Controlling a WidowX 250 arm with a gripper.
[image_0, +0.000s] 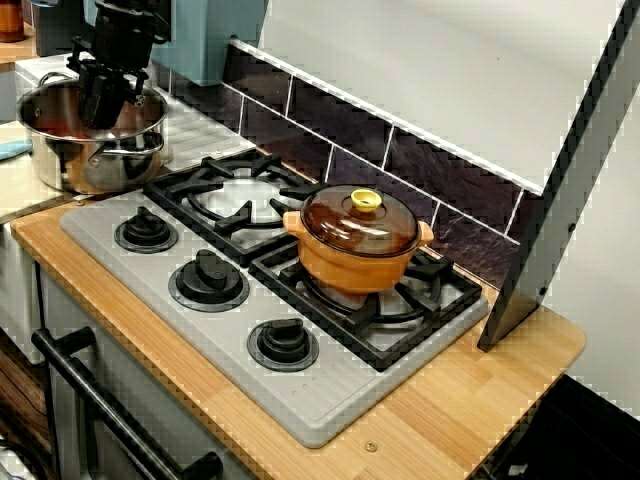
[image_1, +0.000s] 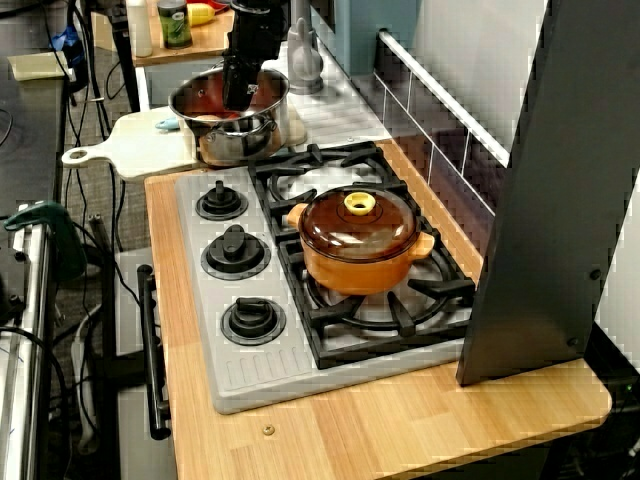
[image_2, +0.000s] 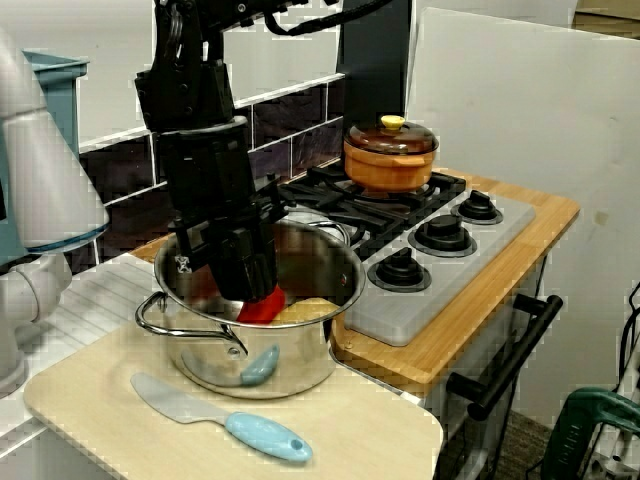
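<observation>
Steel pot (image_2: 290, 352) stands on a pale cutting board (image_2: 380, 440) just left of the stove (image_0: 330, 400), well apart from the orange lidded casserole (image_0: 355, 255) on the far right burner. The black gripper (image_2: 255, 290) reaches straight down inside the pot. A red piece (image_2: 263, 308) lies directly beneath its tips, touching them, with a yellowish piece (image_2: 305, 310) beside it. I cannot tell whether the fingers clamp the red piece.

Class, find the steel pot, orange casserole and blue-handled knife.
steel pot (image_2: 310, 355), view from the board end, outer wall.
orange casserole (image_0: 355, 268), view from the stove front, body.
blue-handled knife (image_2: 262, 436), view from the board end, handle.
</observation>
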